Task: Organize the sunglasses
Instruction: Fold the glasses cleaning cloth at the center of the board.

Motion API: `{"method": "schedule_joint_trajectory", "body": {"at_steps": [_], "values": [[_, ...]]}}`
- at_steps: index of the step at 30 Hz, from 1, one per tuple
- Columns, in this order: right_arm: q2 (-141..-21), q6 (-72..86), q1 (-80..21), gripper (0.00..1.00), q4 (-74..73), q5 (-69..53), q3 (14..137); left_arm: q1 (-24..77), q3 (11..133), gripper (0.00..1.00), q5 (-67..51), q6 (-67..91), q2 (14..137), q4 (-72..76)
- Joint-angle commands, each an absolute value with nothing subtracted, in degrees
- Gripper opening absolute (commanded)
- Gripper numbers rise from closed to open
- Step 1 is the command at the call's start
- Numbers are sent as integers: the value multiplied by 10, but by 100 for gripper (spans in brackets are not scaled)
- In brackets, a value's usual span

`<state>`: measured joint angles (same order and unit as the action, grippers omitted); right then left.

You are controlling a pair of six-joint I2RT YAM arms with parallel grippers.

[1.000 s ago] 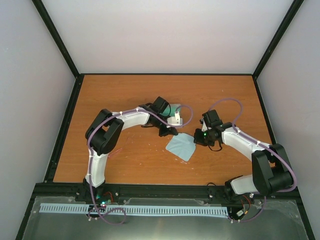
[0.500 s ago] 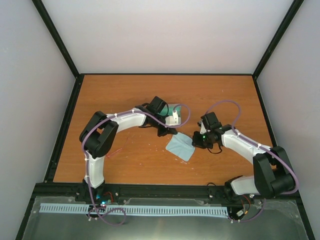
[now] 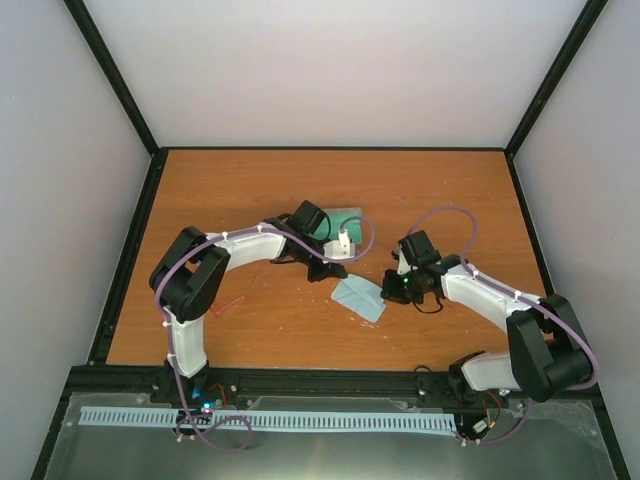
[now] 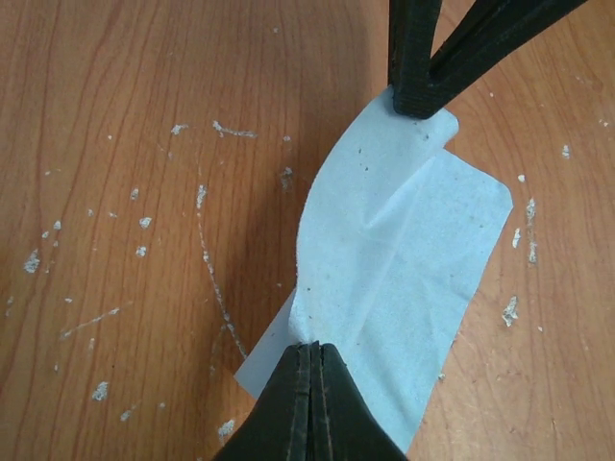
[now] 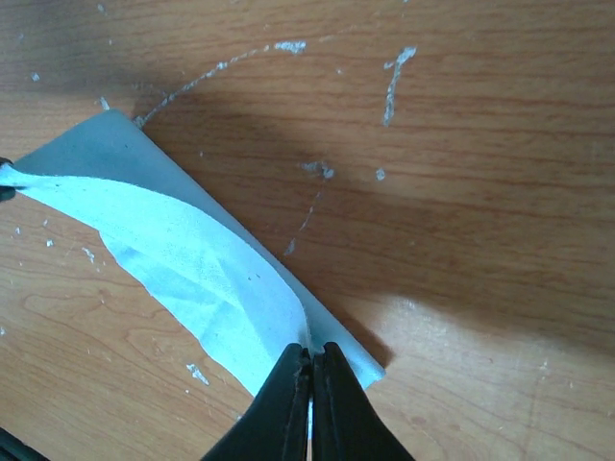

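Note:
The light blue cloth (image 3: 358, 298) lies mid-table, held at two opposite edges. My left gripper (image 3: 337, 272) is shut on its left edge, seen in the left wrist view (image 4: 312, 351), where the cloth (image 4: 404, 250) arches upward. My right gripper (image 3: 388, 287) is shut on the opposite edge, seen in the right wrist view (image 5: 312, 363), with the cloth (image 5: 202, 269) folded over a lower layer. The thin red-pink sunglasses (image 3: 228, 304) lie on the table by the left arm's elbow, apart from both grippers.
The grey case with green lining (image 3: 340, 217) lies open behind the left wrist, partly hidden by the arm. A black frame edges the wooden table (image 3: 250, 190), with white walls around it.
Both grippers have moved a little toward the near side and to the left, holding the cloth. The cloth now looks narrower and bunched up. The left arm's elbow has swung left.

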<state>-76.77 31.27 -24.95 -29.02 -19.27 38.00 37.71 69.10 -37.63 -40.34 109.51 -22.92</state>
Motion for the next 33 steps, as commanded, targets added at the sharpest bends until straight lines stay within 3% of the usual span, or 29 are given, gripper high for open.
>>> {"method": "schedule_joint_trajectory", "body": {"at_steps": [1, 14, 33], "values": [[-750, 322, -258, 3, -281, -202, 371, 373, 685, 1, -385, -396, 1070, -225], [-762, 328, -276, 3, -261, -227, 357, 372, 657, 9, -389, -396, 1059, -226], [-791, 337, -301, 3, -244, -252, 340, 373, 620, 10, -373, -417, 1053, -240]]}}
